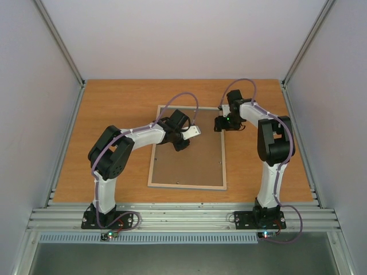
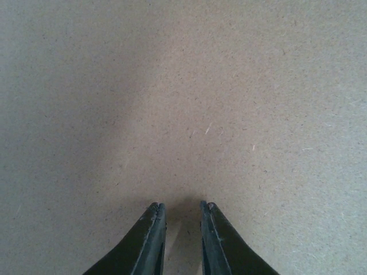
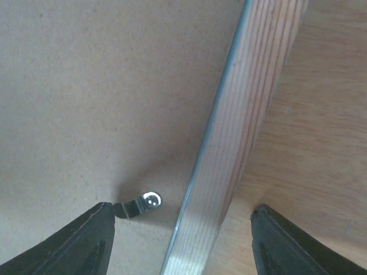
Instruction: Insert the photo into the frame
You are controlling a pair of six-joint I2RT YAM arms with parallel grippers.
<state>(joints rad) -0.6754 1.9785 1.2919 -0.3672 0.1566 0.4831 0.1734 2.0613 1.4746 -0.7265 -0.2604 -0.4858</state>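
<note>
Top external view shows the frame [image 1: 186, 186] lying face down in the middle of the table [image 1: 114, 103], with its pale wood back up. A brown backing board [image 1: 183, 163] sits inside it and covers the whole opening. The photo cannot be seen in any view. It may be under the board, but that is only a guess. The left gripper [image 1: 189, 137] hangs over the top middle of the board. In the left wrist view its fingertips [image 2: 155, 209] are almost pinched together, with a thin gap and nothing between them. The right gripper [image 1: 221, 123] is at the upper right corner of the frame. In the right wrist view its jaws are spread wide, one on each side of the wooden rail [image 3: 252, 86], and they hold nothing. A small metal tab [image 3: 143, 203] lies on the board next to the rail, beside the lower left finger. The job looks nearly done, since the board is in place. What seems left is making sure the tabs hold the board down. I cannot tell if this tab is locked.
</note>
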